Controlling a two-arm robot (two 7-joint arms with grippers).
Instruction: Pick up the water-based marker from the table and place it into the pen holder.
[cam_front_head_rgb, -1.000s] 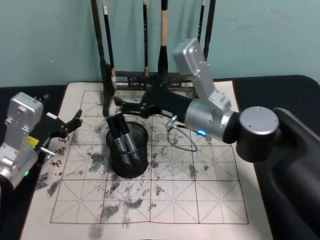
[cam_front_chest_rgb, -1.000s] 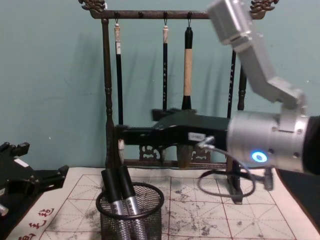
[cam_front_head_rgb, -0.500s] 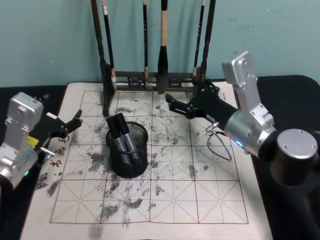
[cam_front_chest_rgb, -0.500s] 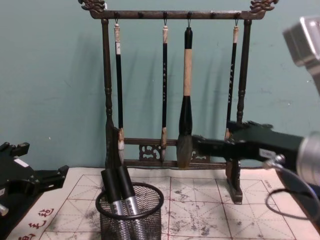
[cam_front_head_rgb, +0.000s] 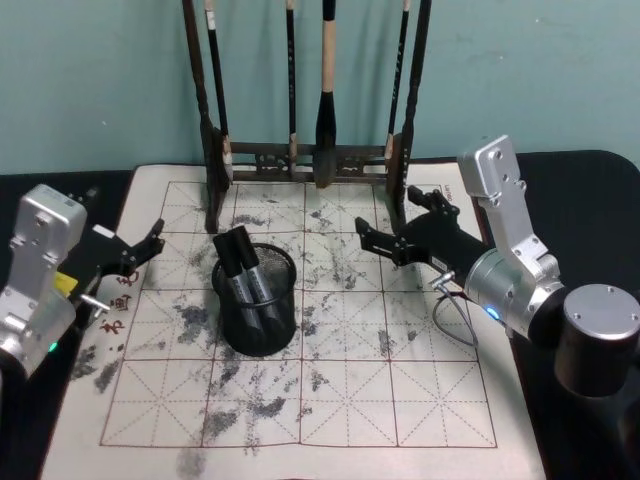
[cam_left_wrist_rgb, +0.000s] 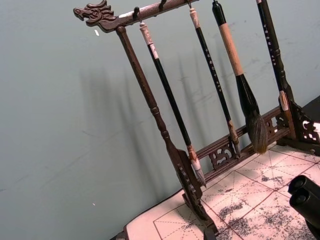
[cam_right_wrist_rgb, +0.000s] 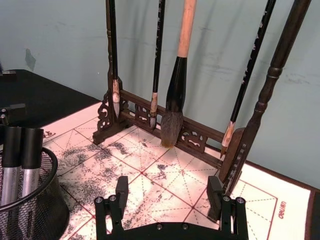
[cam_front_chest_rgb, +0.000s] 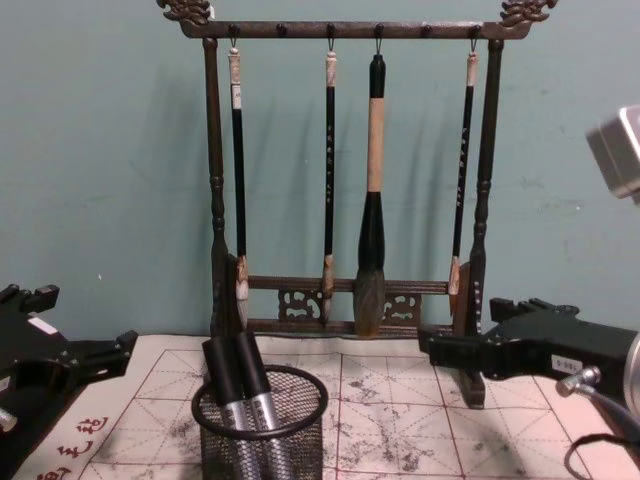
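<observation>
I see two markers (cam_front_head_rgb: 243, 268) standing in the pen holder (cam_front_head_rgb: 257, 300), light, rigid, slick-barrelled; I'd pinch mid-barrel. My right gripper (cam_front_head_rgb: 386, 243) hangs spread and empty beside the holder; left gripper (cam_front_head_rgb: 140, 252) parked, spread.

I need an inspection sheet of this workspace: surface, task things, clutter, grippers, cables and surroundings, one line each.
Surface: ink-stained grid practice mat on a black table.
Job's things: pen holder upright on the mat, two markers standing in it, leaning toward the robot's left. No marker seen lying on the mat.
Clutter: brush rack at the mat's far edge, four brushes hanging.
Grippers: right gripper open and empty, above the mat, right of the holder, near the rack's right foot. Left gripper at the mat's left edge, nothing seen in it.
Cables: thin looped cable by the right wrist.
Surroundings: teal wall behind the rack.
</observation>
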